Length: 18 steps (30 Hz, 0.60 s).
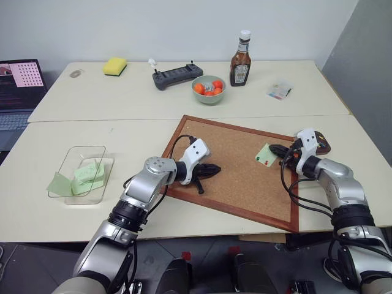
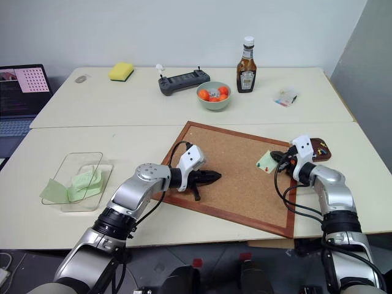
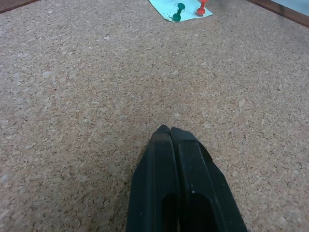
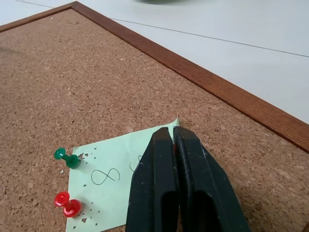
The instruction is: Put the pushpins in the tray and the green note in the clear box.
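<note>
Left end effector (image 1: 211, 169), pressed together, rests on the board (image 1: 245, 184). Right end effector (image 4: 172, 131), also pressed together, sits over the note (image 4: 111, 183), apparently gripping nothing. Reopen, then pull the red pin (image 4: 67, 204) straight out for the tray (image 2: 320, 149).

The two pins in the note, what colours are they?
One green pin, one red pin; clearest in the right wrist view.

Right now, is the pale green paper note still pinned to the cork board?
Pinned. The pale green paper note lies flat on the cork board with a green pushpin and red pushpin stuck in it.
</note>
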Available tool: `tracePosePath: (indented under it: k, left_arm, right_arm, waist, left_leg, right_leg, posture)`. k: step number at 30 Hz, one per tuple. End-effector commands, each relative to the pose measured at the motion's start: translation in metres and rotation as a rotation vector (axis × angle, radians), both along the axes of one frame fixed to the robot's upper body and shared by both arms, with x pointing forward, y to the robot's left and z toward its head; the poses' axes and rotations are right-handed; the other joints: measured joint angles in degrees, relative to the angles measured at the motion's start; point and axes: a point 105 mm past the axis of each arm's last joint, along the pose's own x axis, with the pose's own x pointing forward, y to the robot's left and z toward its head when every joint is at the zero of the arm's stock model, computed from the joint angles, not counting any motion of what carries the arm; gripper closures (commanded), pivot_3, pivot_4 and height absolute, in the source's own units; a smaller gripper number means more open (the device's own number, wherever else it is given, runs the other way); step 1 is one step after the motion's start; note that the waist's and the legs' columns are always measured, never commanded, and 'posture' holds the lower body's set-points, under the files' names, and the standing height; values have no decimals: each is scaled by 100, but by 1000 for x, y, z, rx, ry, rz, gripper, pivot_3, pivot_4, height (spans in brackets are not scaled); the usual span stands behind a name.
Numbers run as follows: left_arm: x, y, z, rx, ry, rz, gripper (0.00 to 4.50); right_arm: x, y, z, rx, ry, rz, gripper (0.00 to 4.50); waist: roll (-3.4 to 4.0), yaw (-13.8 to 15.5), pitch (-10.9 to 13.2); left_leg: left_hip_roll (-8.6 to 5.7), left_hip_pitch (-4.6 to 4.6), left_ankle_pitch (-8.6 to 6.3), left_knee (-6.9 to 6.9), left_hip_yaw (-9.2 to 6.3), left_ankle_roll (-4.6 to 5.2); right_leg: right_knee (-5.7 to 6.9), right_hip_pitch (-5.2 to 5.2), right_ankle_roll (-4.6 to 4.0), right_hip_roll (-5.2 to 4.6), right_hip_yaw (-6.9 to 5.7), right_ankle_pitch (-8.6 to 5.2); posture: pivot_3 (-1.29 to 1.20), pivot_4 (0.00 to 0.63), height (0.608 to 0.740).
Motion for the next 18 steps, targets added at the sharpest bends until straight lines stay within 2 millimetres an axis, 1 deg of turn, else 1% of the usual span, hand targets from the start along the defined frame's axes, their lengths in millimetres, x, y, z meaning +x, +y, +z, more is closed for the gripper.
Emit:
tracePosePath:
  k: [1,12,18]
  left_arm:
    - [4,0,0,20,-9,14,4500]
    - [6,-1,-1,29,-10,17,4500]
    - [7,-3,-1,28,-14,17,4500]
  right_arm:
    - [-1,3,34,44,-103,30,4484]
    - [0,-2,38,60,-97,-6,4484]
    - [0,-5,33,-5,-99,-8,4484]
  waist:
    - [0,0,0]
    - [0,4,0]
    - [0,4,0]
  left_leg:
    - [0,0,0,0,0,0]
    - [-1,2,2,2,-1,2]
    - [-2,2,2,2,-1,2]
  right_leg:
    - [0,0,0,0,0,0]
    - [2,3,7,0,0,5]
    - [2,3,7,0,0,5]
  posture:
    - [0,150,740]
    - [0,150,740]
    - [0,150,740]
